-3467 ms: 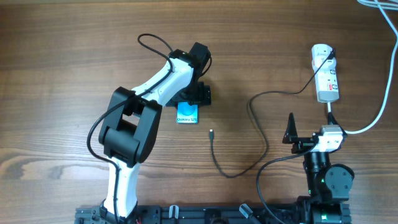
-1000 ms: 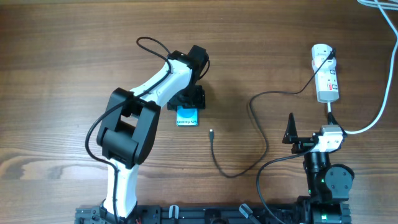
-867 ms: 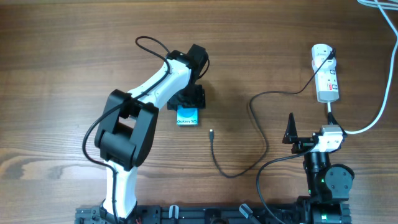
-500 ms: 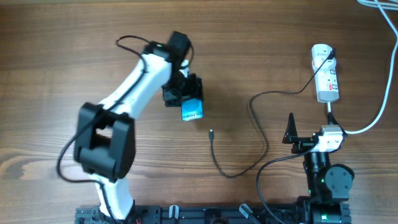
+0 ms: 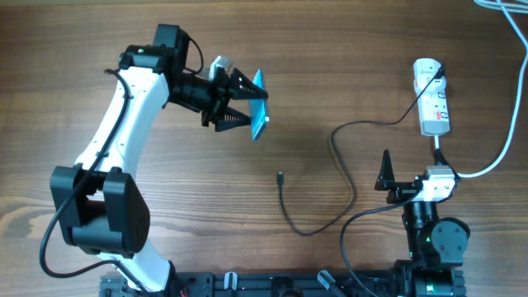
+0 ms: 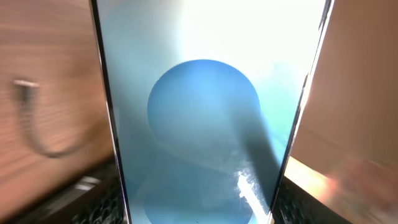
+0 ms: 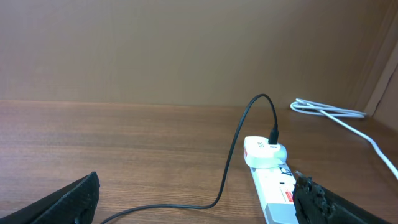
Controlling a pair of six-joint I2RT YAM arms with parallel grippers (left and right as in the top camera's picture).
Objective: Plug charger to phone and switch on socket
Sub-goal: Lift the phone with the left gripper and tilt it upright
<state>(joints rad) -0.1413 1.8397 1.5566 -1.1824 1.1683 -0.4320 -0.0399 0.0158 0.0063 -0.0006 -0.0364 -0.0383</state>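
Observation:
My left gripper (image 5: 241, 101) is shut on the phone (image 5: 260, 103), holding it off the table and tilted on edge. Its cyan screen (image 6: 205, 124) fills the left wrist view, between my two fingers (image 6: 93, 202). The charger's cable (image 5: 351, 194) lies looped on the table. Its small connector (image 5: 280, 175) is free, below and right of the phone, and also shows in the left wrist view (image 6: 22, 84). Its other end is plugged into the white socket (image 5: 431, 103), seen too in the right wrist view (image 7: 277, 180). My right gripper (image 7: 196, 202) is open and empty, short of the socket.
The socket's thick white cord (image 5: 503, 148) runs from the right arm's side off the table's far right corner, and shows in the right wrist view (image 7: 336, 115). The right arm's base (image 5: 433, 239) sits at the front right, beside the cable loop.
My left arm has lifted the phone off the table, turning it on edge. The cable, socket and right arm have not moved.

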